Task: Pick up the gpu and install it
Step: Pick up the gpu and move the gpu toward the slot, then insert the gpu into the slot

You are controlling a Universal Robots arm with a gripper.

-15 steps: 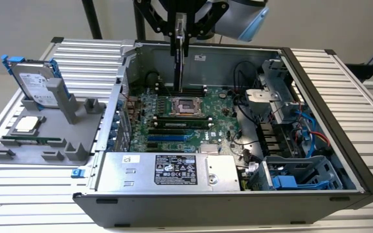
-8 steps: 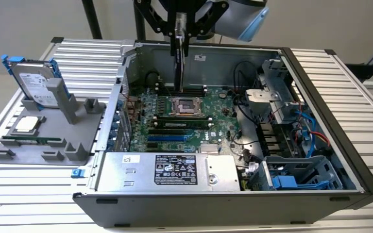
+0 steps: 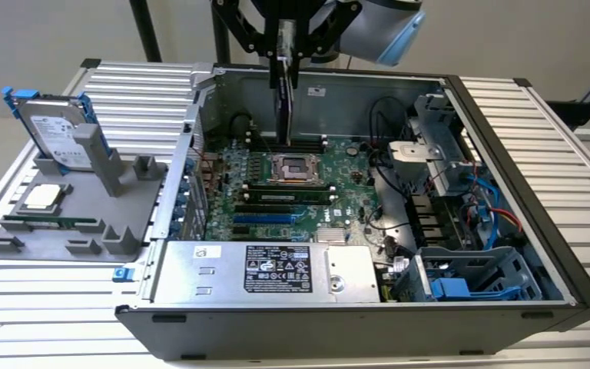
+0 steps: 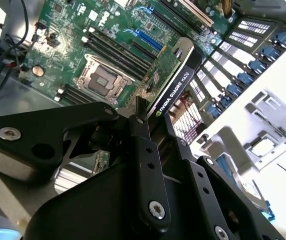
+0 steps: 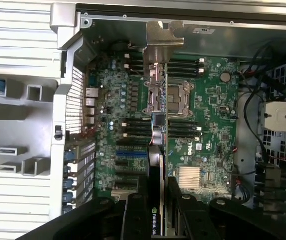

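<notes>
Exterior view: high, standing off, angled down on the motherboard (image 3: 274,184), far enough to take in the whole case (image 3: 356,330) around it. First wrist view: close, straight down on the motherboard; second wrist view: closer, slanted across it past the gripper (image 4: 158,125). All three share the board's CPU socket (image 5: 179,97).

Gpu (image 3: 288,108) in pincer (image 3: 286,58) above motherboard (image 3: 259,196)

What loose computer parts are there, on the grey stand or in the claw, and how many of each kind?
hard drive, upright on the grey stand: 1
square silver chip, on the stand: 1
memory stick, on the stand: 1
gpu, gripped in the claw: 1
Total: 4
</notes>
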